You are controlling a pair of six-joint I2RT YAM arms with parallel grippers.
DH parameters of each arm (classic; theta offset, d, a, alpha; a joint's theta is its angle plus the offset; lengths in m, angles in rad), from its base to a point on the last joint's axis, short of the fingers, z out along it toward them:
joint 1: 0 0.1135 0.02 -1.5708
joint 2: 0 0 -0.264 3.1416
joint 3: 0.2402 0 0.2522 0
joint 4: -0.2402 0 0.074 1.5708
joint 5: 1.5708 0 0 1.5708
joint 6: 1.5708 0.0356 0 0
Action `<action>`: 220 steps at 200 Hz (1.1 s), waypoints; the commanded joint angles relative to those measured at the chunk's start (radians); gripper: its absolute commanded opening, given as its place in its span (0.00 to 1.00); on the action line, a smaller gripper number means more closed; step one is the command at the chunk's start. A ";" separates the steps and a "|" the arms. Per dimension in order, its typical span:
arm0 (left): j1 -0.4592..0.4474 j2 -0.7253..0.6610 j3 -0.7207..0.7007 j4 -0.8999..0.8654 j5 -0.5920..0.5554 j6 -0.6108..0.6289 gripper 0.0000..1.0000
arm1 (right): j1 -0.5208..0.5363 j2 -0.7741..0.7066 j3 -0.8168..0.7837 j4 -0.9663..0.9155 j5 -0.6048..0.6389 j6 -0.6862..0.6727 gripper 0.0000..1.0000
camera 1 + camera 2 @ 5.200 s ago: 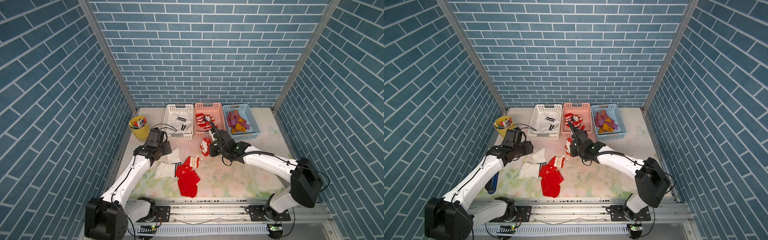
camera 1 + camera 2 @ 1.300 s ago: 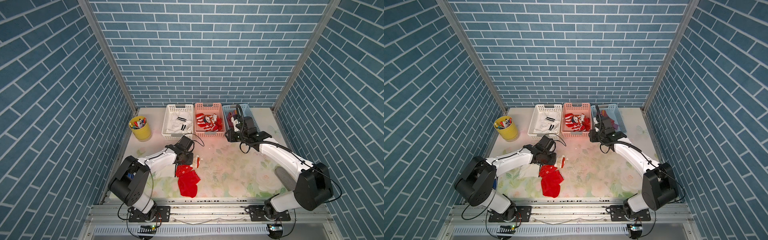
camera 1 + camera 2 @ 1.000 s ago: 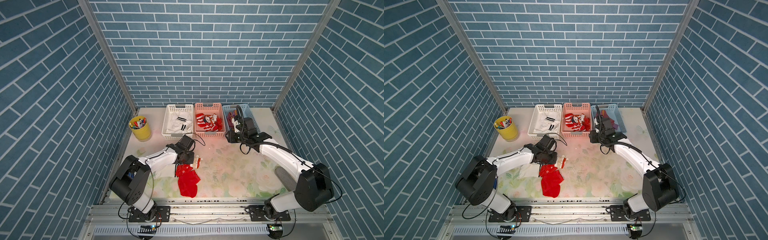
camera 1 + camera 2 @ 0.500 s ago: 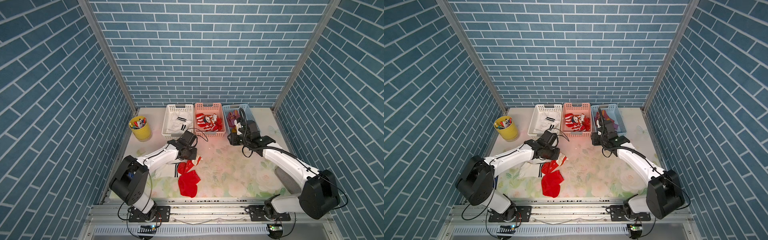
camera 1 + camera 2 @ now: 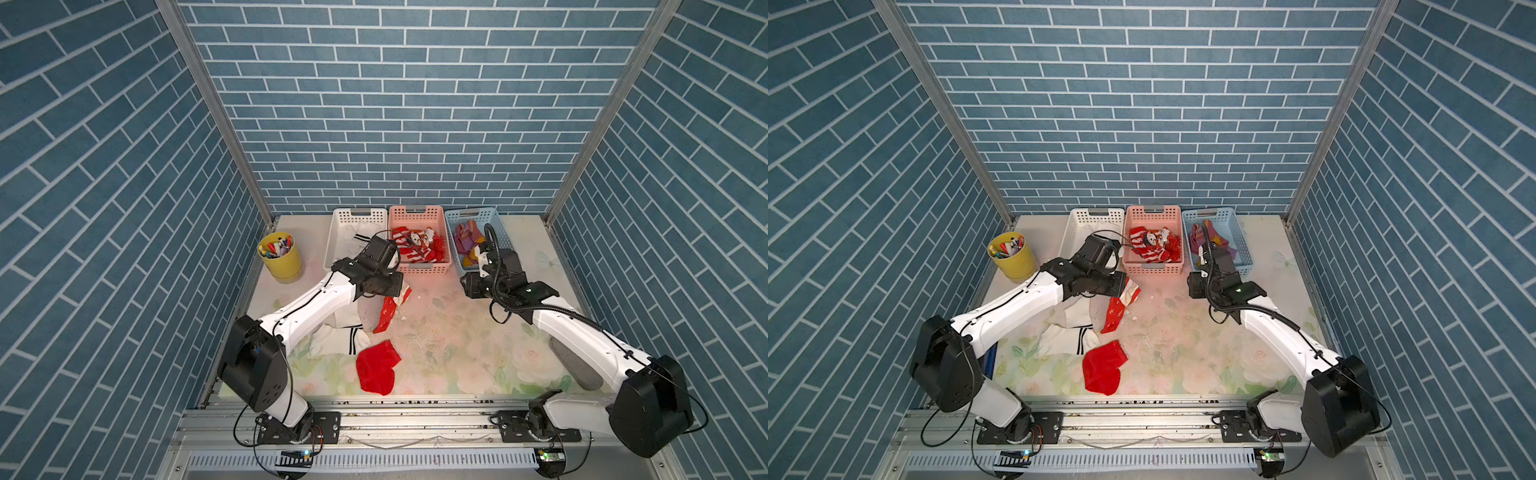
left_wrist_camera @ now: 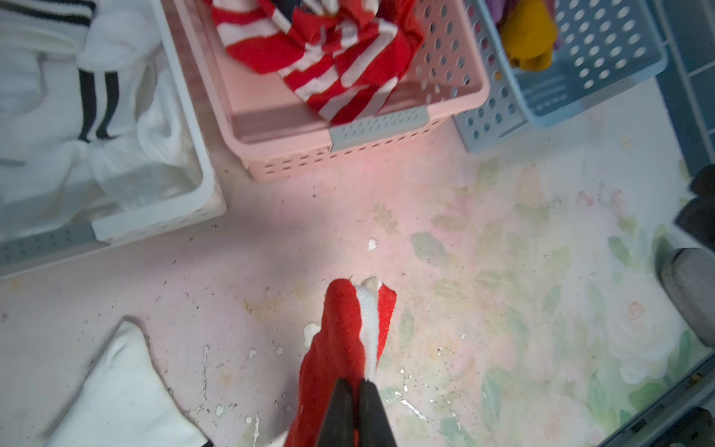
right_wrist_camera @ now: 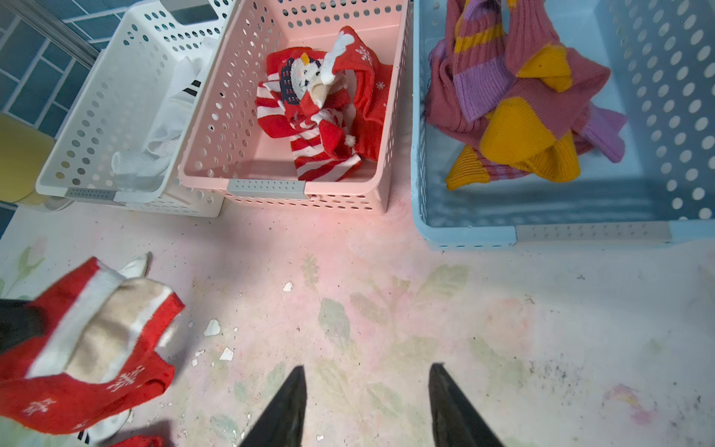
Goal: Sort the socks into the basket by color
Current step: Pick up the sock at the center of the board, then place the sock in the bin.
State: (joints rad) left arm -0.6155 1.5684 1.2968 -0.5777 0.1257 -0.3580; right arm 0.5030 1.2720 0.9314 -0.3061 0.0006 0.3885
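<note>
My left gripper [image 6: 356, 381] is shut on a red sock [image 6: 340, 336] with a white band, which hangs above the table just in front of the pink basket [image 5: 417, 212]; both top views show it [image 5: 390, 309] [image 5: 1119, 309]. Red-white striped and snowman socks [image 7: 317, 112] lie in that basket. White socks [image 6: 96, 100] fill the white basket [image 5: 358, 216], and mauve-mustard socks [image 7: 518, 108] the blue basket [image 5: 473, 212]. My right gripper [image 7: 367, 371] hovers open and empty before the blue basket. A red sock [image 5: 376, 370] and white black-banded socks [image 5: 340, 338] lie on the mat.
A yellow cup of pens [image 5: 280, 255] stands at the back left beside the white basket. A flat grey oval pad [image 5: 575, 365] lies under my right arm near the front right. Tiled walls close in three sides.
My left gripper has closed on the red sock and lifted it off the mat toward the pink basket. My right arm has drawn back a little from the blue basket.
</note>
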 commanded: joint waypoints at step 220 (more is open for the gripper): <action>0.069 0.611 1.108 -0.259 -0.072 0.118 0.04 | 0.002 -0.294 -0.135 -0.143 0.054 0.045 0.53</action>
State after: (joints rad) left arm -0.5804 2.1117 2.3169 -0.7982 0.0711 -0.2462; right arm 0.5030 1.0153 0.8101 -0.3916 0.0231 0.4145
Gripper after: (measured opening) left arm 0.065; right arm 0.527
